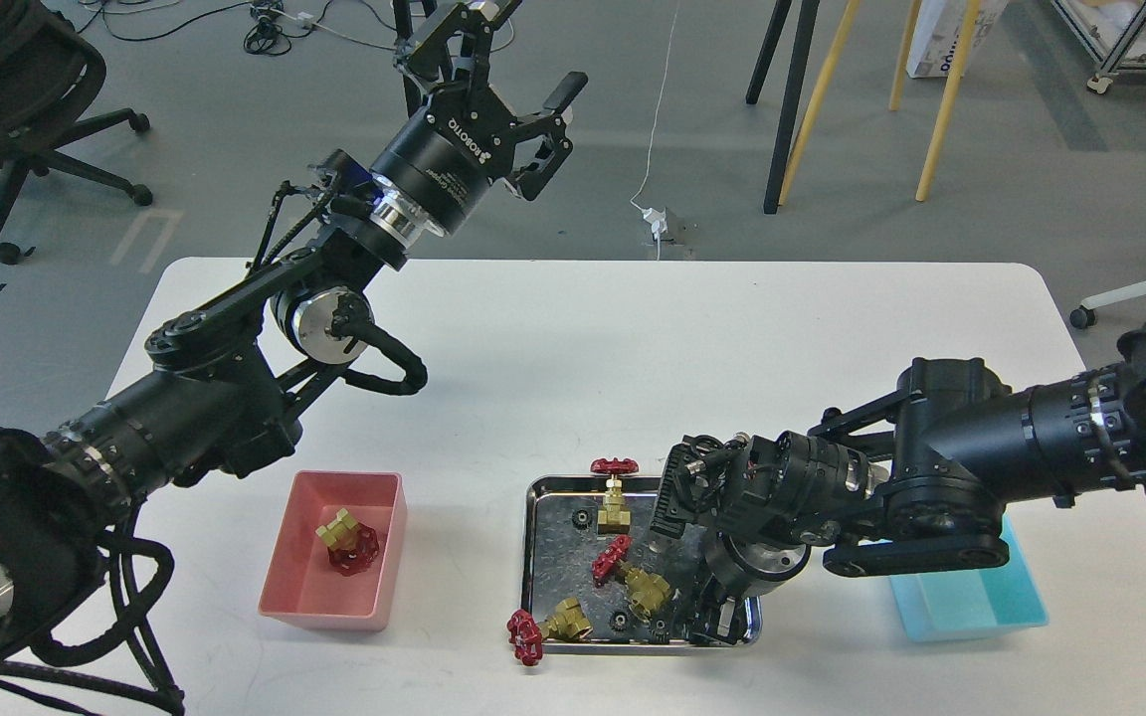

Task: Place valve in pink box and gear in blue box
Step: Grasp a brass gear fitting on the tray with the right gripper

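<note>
A pink box (299, 587) at the front left holds one valve (347, 542). Three more valves are at the steel tray (530, 557): one upright at the back (615, 494), one in the middle (631, 577), one over the front left corner (545, 627). Tiny black gears lie in the tray (583, 518), (620, 622), (660, 629). My right gripper (715, 622) points down into the tray's right end; its dark fingers cannot be told apart. The blue box (971, 602) is half hidden behind my right arm. My left gripper (523, 55) is open and empty, high beyond the table's far edge.
The white table (553, 358) carries all of these things. On the floor behind it stand an office chair (6, 89), black and yellow stand legs (832, 99) and cables. My left arm's elbow hangs above the table's left side.
</note>
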